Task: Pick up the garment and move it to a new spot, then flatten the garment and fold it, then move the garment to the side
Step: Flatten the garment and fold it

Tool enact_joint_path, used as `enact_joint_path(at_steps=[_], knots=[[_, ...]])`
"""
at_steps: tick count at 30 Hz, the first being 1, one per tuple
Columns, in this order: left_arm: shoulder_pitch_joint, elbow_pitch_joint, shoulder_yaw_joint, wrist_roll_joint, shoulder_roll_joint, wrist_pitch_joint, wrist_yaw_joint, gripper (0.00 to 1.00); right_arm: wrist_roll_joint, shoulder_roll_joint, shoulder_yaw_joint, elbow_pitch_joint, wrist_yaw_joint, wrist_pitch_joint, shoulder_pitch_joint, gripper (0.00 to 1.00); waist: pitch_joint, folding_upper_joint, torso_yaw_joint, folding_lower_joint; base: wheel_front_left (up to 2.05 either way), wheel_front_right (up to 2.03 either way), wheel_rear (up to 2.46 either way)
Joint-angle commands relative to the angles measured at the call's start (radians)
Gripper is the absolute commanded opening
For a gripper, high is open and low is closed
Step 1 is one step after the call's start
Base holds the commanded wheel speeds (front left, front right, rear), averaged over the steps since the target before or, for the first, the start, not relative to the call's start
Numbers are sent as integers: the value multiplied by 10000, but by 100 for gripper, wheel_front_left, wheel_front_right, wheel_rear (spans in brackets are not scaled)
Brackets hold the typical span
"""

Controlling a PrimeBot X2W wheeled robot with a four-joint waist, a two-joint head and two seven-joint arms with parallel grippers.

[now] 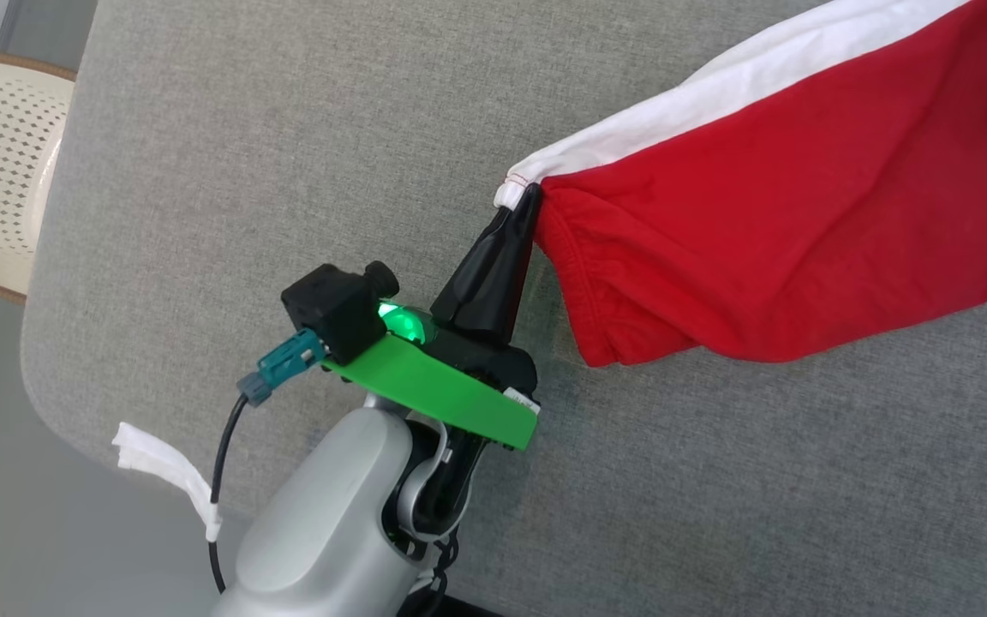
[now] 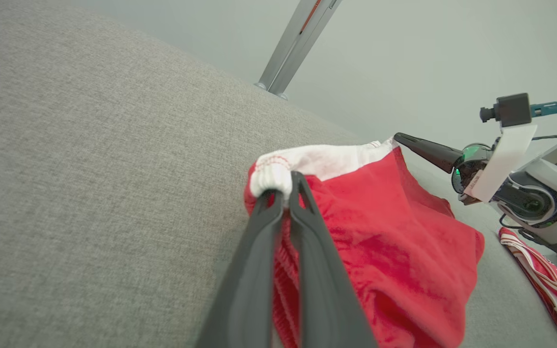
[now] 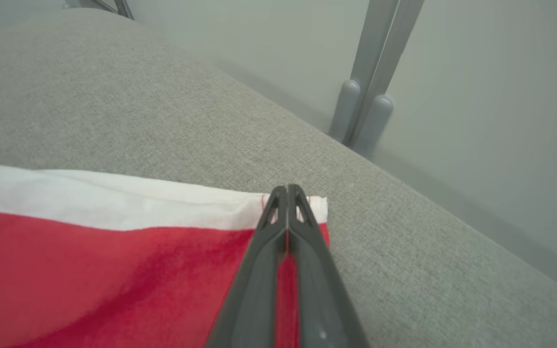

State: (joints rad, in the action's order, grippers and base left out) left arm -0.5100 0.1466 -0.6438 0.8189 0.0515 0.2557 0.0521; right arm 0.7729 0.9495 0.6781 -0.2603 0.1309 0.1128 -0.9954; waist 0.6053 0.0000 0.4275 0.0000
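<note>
Silver forearm [image 1: 314, 523], green bracket [image 1: 433, 386], black camera [image 1: 331, 308], dark tapered jaws

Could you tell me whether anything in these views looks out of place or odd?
Two small things: a white rag strip dangles by the left arm's cable near the edge of the grey cushion, and a striped red-and-white cloth lies crumpled beside the right arm. The garment merely stretches between the shut left gripper and right gripper.
</note>
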Motion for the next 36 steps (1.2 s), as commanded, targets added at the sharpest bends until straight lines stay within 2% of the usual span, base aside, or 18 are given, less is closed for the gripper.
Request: enact_joint_path(at_steps=[1,3,4,5,6,7,8,14,16,20,24,31,32,33,36], knots=[[-258,124,-51,108,-8,39,-119,7,20,53,102,-121,-5,-77,-251,0,52,0,58,0,0,0,0],[-382,286,-206,241,-9,74,-181,17,75,-5,319,-299,-3,-80,-426,0,51,0,43,0,0,0,0],[-422,356,-275,296,-9,76,-199,27,120,-57,365,-409,-5,-59,-501,0,50,0,32,0,0,0,0],[-503,440,-413,264,-9,85,-239,44,167,-134,386,-556,-3,-50,-623,0,46,0,20,0,0,0,0],[-575,500,-494,263,-8,94,-269,100,189,-216,391,-681,-3,-57,-711,20,43,0,4,0,0,0,0],[-623,590,-557,219,-2,97,-329,100,179,-267,416,-740,-3,-69,-775,88,43,0,-13,0,0,0,0],[-682,715,-655,38,-2,99,-419,100,67,-298,366,-883,-6,-111,-862,100,32,0,-41,0,0,0,0],[-8,782,-821,-558,221,65,-1355,100,567,-950,-456,-1470,-3,242,-479,100,-509,0,-510,0,0,0,0],[326,379,-500,-813,284,94,-1908,100,656,-1120,-607,-1347,-3,644,-207,100,-655,0,-651,0,0,0,0],[1375,-791,309,-1795,246,87,-2620,100,432,-1310,-828,-980,-2,1888,357,100,-752,0,-822,0,0,0,0],[2198,-1406,665,-2865,100,89,-2626,100,-176,-1568,-1247,-900,-2,3142,936,100,-660,0,-742,0,0,0,0],[2630,-1929,898,-3295,-5,81,-2232,100,-1078,-2069,-1951,-710,1,4834,1792,100,-392,0,-331,0,0,0,0],[2628,-1953,878,-3247,-9,81,-2235,100,-1127,-2202,-1926,-568,18,4975,1939,70,-399,0,-303,0,0,0,0],[2628,-1949,869,-3213,-6,81,-2255,100,-1147,-2313,-2038,-584,26,5011,2031,0,-434,0,-302,0,0,0,0],[2750,-1786,851,-3195,0,82,-2205,100,-937,-2721,-2496,-610,26,5029,2407,0,-813,0,-463,0,0,0,0]])
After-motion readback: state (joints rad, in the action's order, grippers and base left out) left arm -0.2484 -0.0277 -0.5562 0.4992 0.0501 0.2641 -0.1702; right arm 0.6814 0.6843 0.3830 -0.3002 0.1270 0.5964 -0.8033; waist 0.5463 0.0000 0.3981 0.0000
